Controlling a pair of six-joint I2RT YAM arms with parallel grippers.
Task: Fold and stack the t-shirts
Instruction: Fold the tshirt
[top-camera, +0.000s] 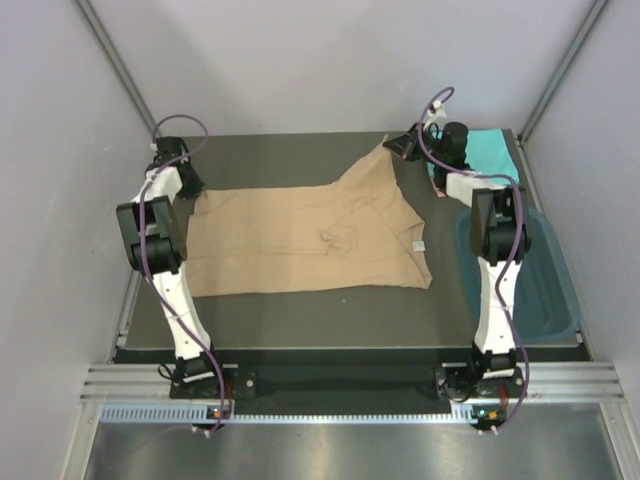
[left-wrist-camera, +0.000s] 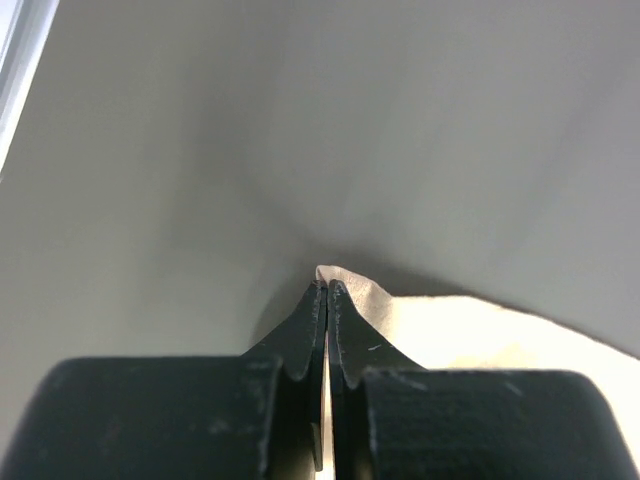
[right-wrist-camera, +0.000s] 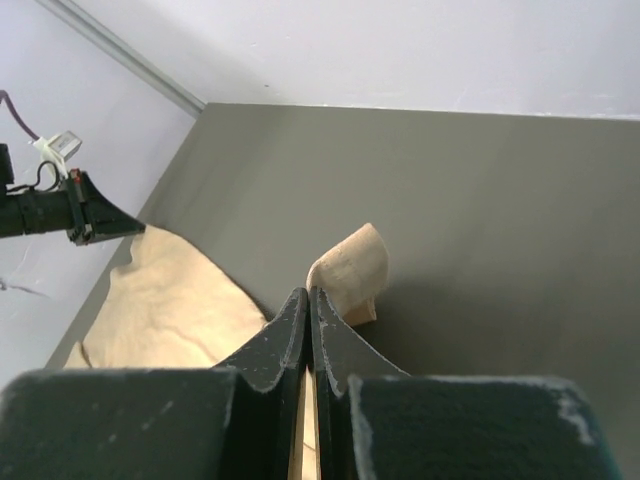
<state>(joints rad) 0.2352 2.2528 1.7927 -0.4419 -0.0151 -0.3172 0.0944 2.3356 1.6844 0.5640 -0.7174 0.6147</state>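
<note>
walls (top-camera: 320, 60): plain white | table (top-camera: 300, 320): dark grey, matte | light: even

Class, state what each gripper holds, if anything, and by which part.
Both hold the tan shirt. The left gripper pinches its far-left corner, and the right gripper pinches the cloth tip at its far-right end.

You're looking at a dark grey table (top-camera: 300, 320) with white walls (top-camera: 320, 60) around it. A dark teal plastic tub (top-camera: 548, 290) sits at its right side, toward the near edge.

top: overhead, whole table (top-camera: 300, 320) | wrists: close, low, outward | shared: tan shirt (top-camera: 300, 240)
</note>
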